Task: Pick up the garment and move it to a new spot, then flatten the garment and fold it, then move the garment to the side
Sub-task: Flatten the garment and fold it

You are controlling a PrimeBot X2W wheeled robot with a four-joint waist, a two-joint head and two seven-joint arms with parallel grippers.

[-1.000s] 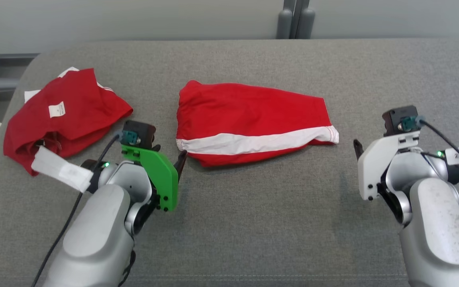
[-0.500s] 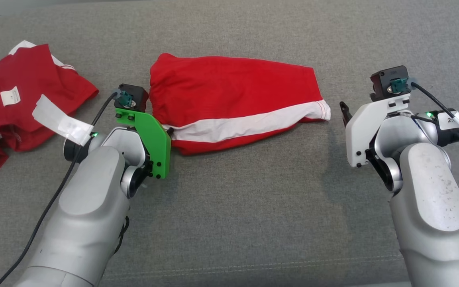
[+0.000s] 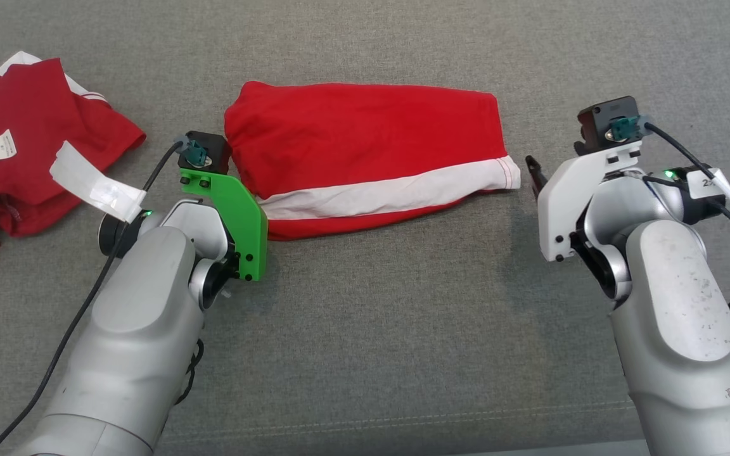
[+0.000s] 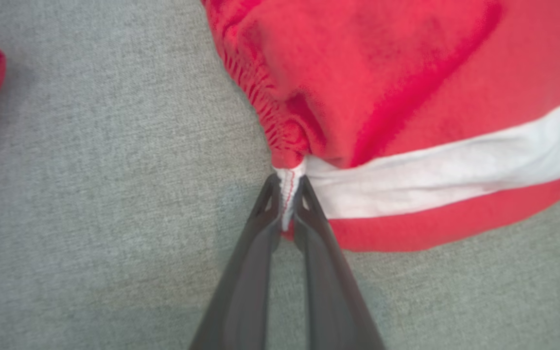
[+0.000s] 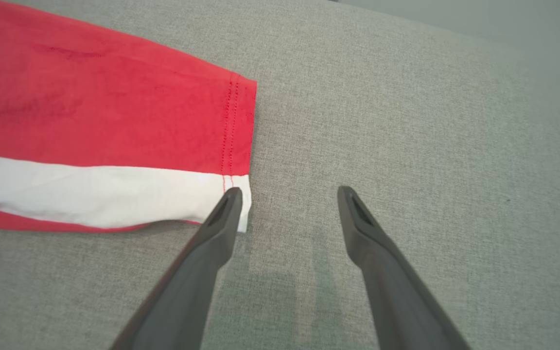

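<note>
In the head view the garment (image 3: pixel 365 145), red with a white stripe (image 3: pixel 390 190), lay flat on the grey padded surface (image 3: pixel 365 342) from centre toward 12 o'clock. Its gathered end was beside the left arm's green bracket (image 3: pixel 241 218) at 9 o'clock, and its hemmed end was just short of the right arm's white bracket (image 3: pixel 568 202) at 3 o'clock. A second red garment (image 3: pixel 23 158) sat crumpled well apart at 10 o'clock, and a wide sweep of the left arm that way could drag into it. In the left wrist view the left gripper (image 4: pixel 287 204) had its jaws pinched together on a thin tab of white cloth at the waistband corner, with the red bulk spreading toward 1 o'clock. So small a bite looked likely to slip once the cloth's weight came onto it. In the right wrist view the right gripper (image 5: pixel 287 194) had its jaws wide apart, one fingertip (image 5: pixel 231 199) at the hem's white corner and the other over bare surface toward 3 o'clock. Closing there would probably catch nothing or a mere edge, and a lift on the left pinch alone would let the garment hang and bunch.
</note>
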